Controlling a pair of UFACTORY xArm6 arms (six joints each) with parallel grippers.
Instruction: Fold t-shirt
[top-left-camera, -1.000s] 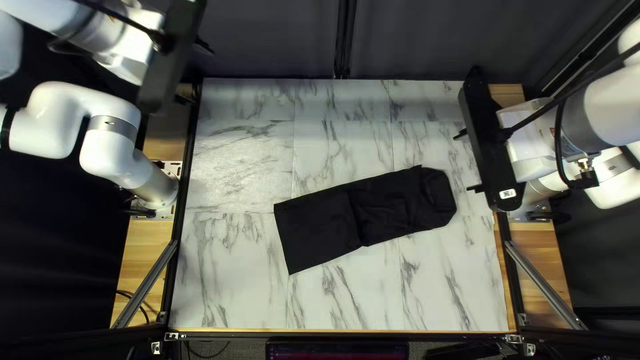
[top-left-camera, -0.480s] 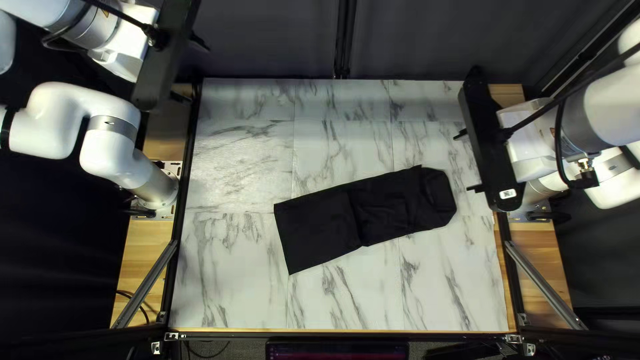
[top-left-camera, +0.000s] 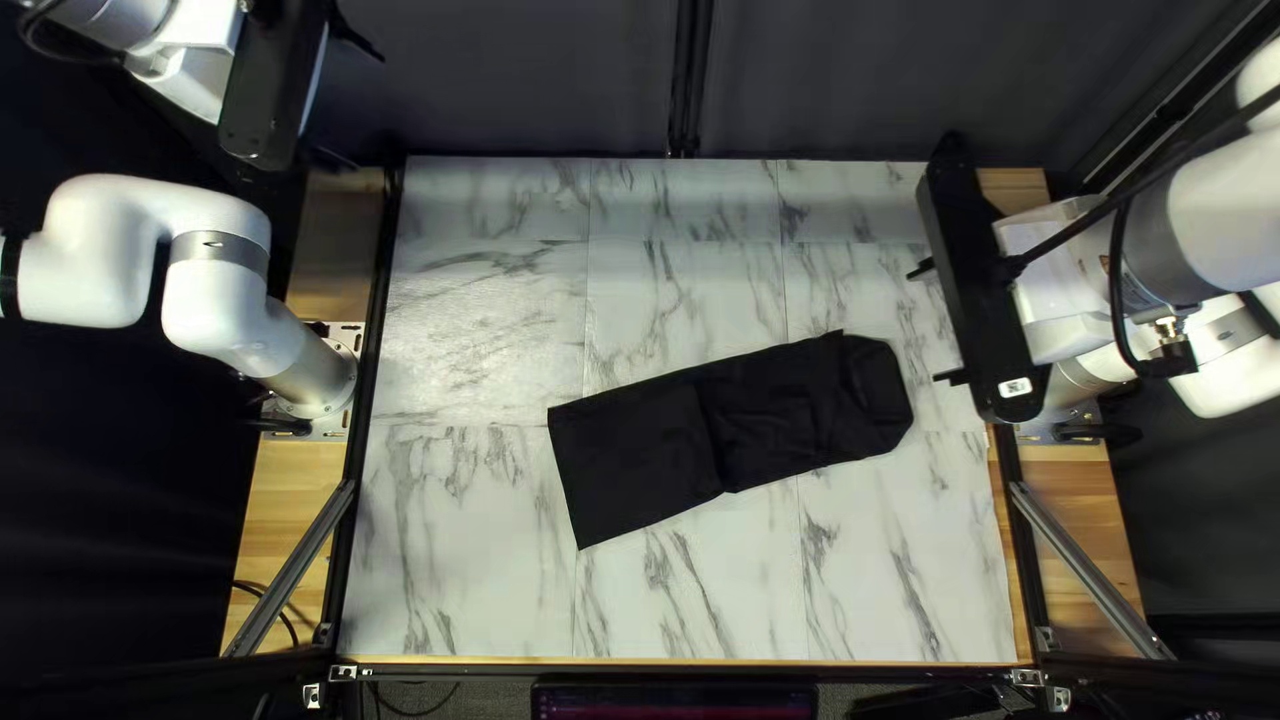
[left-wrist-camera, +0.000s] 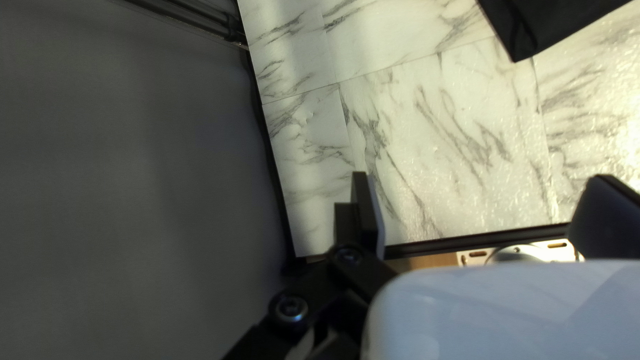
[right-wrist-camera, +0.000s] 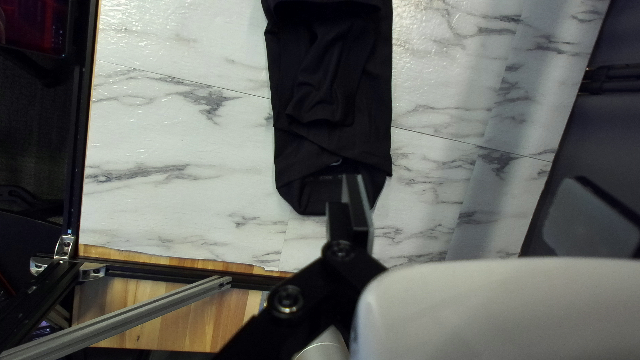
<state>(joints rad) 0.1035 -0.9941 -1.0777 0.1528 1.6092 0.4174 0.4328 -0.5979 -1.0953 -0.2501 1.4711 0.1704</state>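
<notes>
One shift: left end effector (top-left-camera: 370, 112) farther from t-shirt (top-left-camera: 640, 460).

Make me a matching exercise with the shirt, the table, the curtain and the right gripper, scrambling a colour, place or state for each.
Column one:
1. Shirt
2. Table
3. Curtain
4. Right gripper

Column two:
A. Behind the table's far edge
B. Open
C. White with grey veins
D. Black, in a long strip

Pairs: 1-D, 2-C, 3-A, 4-B

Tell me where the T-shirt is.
In the top left view, the T-shirt lies near the middle of the table, one end toward my right gripper.
</notes>
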